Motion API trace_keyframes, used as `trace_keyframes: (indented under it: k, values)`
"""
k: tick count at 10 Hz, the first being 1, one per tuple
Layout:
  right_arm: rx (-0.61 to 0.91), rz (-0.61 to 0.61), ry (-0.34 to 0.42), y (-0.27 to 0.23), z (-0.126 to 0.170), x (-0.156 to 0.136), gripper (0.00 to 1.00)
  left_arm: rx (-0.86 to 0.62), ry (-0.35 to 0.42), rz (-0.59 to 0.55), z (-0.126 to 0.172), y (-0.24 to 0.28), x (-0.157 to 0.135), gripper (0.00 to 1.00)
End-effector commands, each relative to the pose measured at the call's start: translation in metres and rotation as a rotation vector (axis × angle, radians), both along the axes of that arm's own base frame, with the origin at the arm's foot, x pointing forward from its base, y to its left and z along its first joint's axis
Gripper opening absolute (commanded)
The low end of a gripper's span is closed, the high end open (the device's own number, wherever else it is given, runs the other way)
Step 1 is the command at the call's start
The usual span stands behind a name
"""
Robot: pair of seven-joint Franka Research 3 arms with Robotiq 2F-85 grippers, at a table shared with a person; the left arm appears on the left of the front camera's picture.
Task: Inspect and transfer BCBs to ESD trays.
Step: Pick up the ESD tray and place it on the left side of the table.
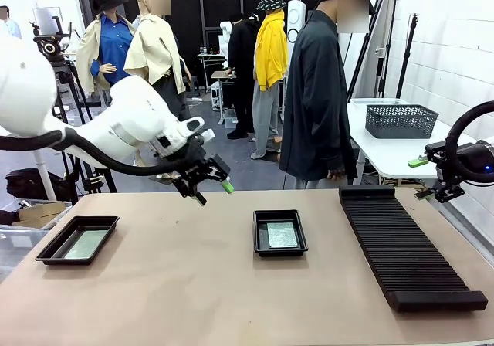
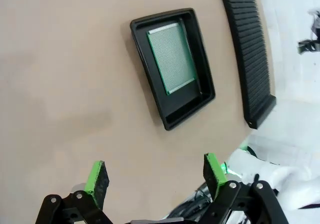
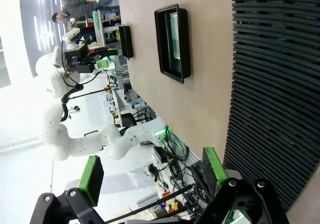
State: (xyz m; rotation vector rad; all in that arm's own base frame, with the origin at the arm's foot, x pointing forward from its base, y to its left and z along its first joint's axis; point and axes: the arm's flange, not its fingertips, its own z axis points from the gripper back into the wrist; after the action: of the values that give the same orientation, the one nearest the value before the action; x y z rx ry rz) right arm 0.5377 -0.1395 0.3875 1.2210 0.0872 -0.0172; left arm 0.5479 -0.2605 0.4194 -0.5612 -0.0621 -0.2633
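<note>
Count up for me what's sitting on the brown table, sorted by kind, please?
Black ESD trays: 2 (left tray, middle tray)
Green circuit boards: 2, one lying in each tray (left board, middle board)
Long black ribbed rack: 1
Total: 5
</note>
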Motion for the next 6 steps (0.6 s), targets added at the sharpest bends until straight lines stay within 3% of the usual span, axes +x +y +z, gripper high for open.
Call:
trace_keyframes:
  k: [1,3,6]
  values:
    - [-0.013,-0.014,0.005,0.003,0.001,-0.003,1.00,0.074,-0.001,0.067,-0.017,-0.024,0.003,1.00]
    - [-0.013,-0.014,0.005,0.003,0.001,-0.003,1.00,0.093,0.003,0.105,-0.039,-0.048,0.006,1.00]
    - [-0.013,-0.014,0.005,0.003,0.001,-0.003,1.00,0.119,-0.053,0.178,-0.063,-0.069,0.022,1.00]
